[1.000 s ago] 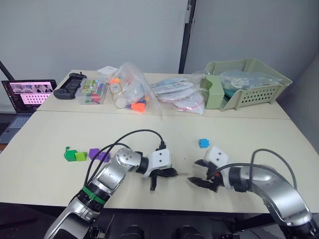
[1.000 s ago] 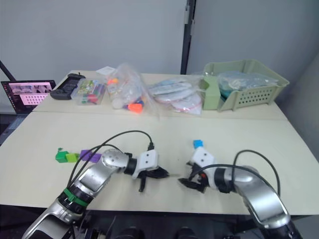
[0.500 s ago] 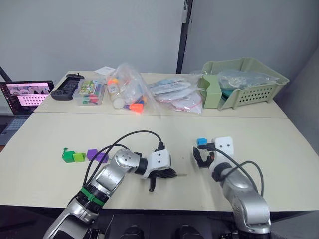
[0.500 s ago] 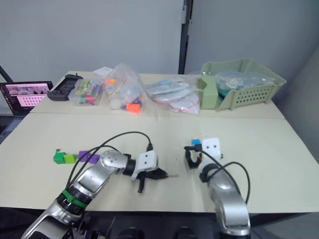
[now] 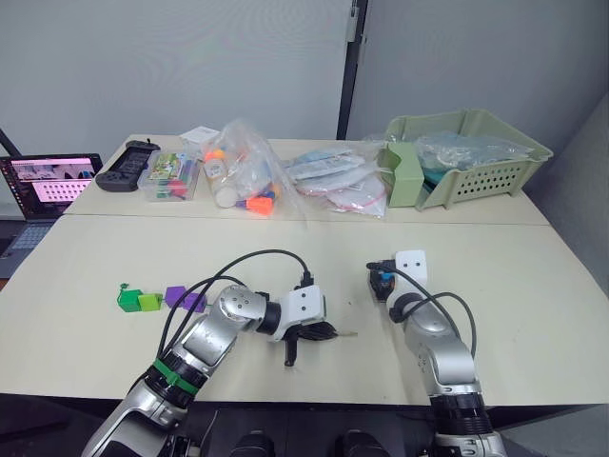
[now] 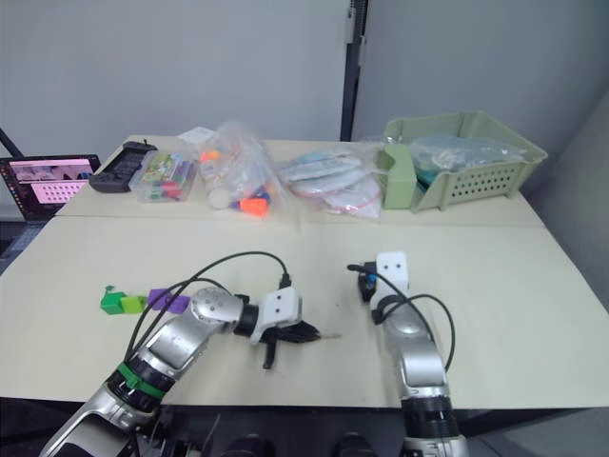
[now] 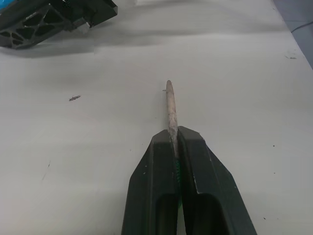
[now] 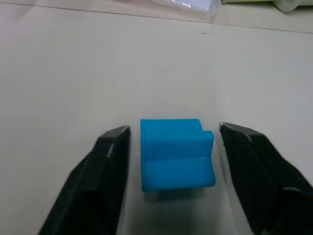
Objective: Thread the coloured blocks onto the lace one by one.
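Note:
My left gripper [image 5: 324,331] rests low on the table, shut on the lace, whose stiff pale tan tip [image 7: 170,105] pokes out past the fingers; a bit of green cord shows between them. The blue block [image 8: 176,154] sits on the table between the fingers [image 8: 105,166] of my right gripper [image 5: 381,284], which is open with a gap on each side. At the table's left, a dark green block [image 5: 127,298], a light green block [image 5: 149,302] and two purple blocks [image 5: 188,298] lie in a row.
Along the back of the table lie clear bags of craft items [image 5: 245,179], a box of markers [image 5: 177,177], a black controller [image 5: 126,166] and a green basket [image 5: 468,157]. A laptop [image 5: 48,181] stands at far left. A black cable [image 5: 249,260] arcs over my left arm.
My right gripper has swung from the table's front edge back to the blue block and now straddles it. The left gripper has stayed put with the lace tip.

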`<state>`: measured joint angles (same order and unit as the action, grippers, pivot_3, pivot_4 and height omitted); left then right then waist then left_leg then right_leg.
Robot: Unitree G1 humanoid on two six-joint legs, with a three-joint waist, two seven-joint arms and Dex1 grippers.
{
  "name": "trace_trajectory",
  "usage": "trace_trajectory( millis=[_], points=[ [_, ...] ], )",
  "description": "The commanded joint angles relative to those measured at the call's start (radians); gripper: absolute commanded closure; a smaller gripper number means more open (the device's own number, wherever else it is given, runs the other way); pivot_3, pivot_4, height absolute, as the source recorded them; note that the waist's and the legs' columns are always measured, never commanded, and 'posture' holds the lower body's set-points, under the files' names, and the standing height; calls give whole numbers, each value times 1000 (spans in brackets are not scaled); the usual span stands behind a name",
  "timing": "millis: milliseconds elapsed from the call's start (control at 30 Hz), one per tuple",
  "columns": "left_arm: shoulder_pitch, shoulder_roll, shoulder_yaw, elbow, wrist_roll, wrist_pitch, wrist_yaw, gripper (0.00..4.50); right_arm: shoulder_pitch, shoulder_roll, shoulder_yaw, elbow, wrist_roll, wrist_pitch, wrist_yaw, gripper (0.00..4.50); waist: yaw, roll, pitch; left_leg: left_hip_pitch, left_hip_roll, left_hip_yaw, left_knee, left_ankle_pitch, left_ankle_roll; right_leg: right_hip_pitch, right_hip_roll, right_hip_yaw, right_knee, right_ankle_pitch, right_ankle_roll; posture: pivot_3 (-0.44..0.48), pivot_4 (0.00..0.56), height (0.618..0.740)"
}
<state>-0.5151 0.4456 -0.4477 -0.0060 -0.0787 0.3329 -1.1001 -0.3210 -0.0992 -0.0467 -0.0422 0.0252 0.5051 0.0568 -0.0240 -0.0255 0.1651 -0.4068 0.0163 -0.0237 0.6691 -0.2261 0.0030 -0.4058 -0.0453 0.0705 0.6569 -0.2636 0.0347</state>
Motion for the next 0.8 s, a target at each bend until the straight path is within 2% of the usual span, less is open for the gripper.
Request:
trace_trajectory(
  millis=[33,67,100,333,467,633,800],
  points=[
    [-9,-2,17,-31,-6,-2,7,4500,12,8,1,-65,19,-32,10,2929,-1,0,0,0,0,0,0,0,0,0,0,0,0,0,0,0,150,740],
    [-9,-2,17,-29,-7,-2,7,4500,16,10,0,-74,20,-29,13,3265,-1,0,0,0,0,0,0,0,0,0,0,0,0,0,0,0,150,740],
    [-10,-2,17,-28,-7,-2,6,4500,25,16,-3,-95,27,-22,14,3309,-1,0,0,0,0,0,0,0,0,0,0,0,0,0,0,0,150,740],
    [-2,3,17,-32,-13,-2,-2,4500,179,55,62,-416,21,104,-26,3309,-1,0,0,0,0,-1,-1,0,0,0,0,0,0,0,0,0,150,740],
    [-7,4,18,-24,-14,-7,-8,4500,368,66,194,-647,-4,223,-58,3309,2,0,0,0,0,-1,-1,0,0,-1,0,-1,0,0,0,0,150,740],
    [-10,7,19,-20,-13,-11,-15,4500,520,105,264,-696,-10,274,-99,3309,2,0,0,1,1,-1,-1,0,0,0,0,0,-2,-1,0,0,150,740],
    [-12,9,19,-20,-13,-12,-18,4500,539,137,279,-664,-9,281,-122,3309,2,0,0,1,1,0,-1,0,0,0,0,0,-3,-2,1,0,150,740]
  ],
)
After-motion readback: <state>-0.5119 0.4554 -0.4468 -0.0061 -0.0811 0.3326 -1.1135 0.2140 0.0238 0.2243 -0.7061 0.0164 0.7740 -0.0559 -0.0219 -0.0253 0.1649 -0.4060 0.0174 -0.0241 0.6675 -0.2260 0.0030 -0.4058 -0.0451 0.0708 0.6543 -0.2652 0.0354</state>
